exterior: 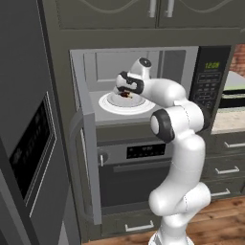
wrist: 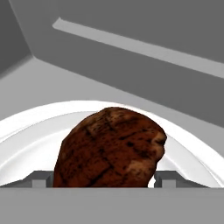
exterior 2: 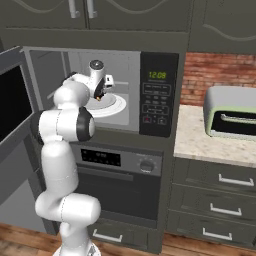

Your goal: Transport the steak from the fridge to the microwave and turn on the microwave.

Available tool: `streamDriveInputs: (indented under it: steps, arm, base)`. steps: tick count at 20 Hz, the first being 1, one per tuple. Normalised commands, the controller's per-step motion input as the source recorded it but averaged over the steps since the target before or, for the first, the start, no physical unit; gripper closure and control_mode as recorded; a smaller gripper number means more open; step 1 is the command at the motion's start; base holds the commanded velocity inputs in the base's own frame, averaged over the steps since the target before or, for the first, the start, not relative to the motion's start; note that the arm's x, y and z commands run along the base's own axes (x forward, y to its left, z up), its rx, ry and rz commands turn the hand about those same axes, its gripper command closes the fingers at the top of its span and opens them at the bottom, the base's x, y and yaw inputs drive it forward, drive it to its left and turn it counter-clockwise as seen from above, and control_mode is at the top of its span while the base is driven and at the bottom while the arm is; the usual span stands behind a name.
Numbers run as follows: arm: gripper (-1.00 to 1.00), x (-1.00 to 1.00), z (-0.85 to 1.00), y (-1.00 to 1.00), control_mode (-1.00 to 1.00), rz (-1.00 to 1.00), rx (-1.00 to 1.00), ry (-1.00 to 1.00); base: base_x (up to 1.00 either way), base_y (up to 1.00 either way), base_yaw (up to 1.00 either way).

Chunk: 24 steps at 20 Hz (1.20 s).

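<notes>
Lumpy dark reddish-brown steak (wrist: 111, 148) sits clamped between gripper (wrist: 103, 180) fingers over white round turntable (wrist: 26, 140); probably soft, slippery, best gripped mid-body.

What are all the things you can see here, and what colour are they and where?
steak: one, dark reddish-brown, between the fingertips over the turntable
turntable: one, white, round, inside the microwave
microwave: one, door open, black keypad with green digits
oven: one, dark, below the microwave
toaster oven: one, silver, on the counter at right
fridge: one, grey, at left
gripper: one, reaching into the microwave, steak between its tips
</notes>
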Motion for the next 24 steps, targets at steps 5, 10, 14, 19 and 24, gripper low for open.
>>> streamDriveInputs:
  steps: [5,10,14,19,24]
  arm:
    - [1.0,0.0,-0.25,0.07,-1.0,0.0,-0.07,0.07]
    - [1.0,0.0,-0.28,0.06,-1.0,0.0,-0.06,0.05]
    - [1.0,-0.03,-0.27,0.02,-1.0,0.0,-0.03,0.02]
    - [1.0,-0.13,-0.25,0.0,-1.0,0.0,-0.01,0.0]
    - [-1.0,-0.15,-0.27,0.0,-1.0,0.0,0.0,0.0]
  base:
    - [0.0,0.0,0.0]
    - [0.0,0.0,0.0]
    - [0.0,0.0,0.0]
    - [0.0,0.0,0.0]
    - [0.0,0.0,0.0]
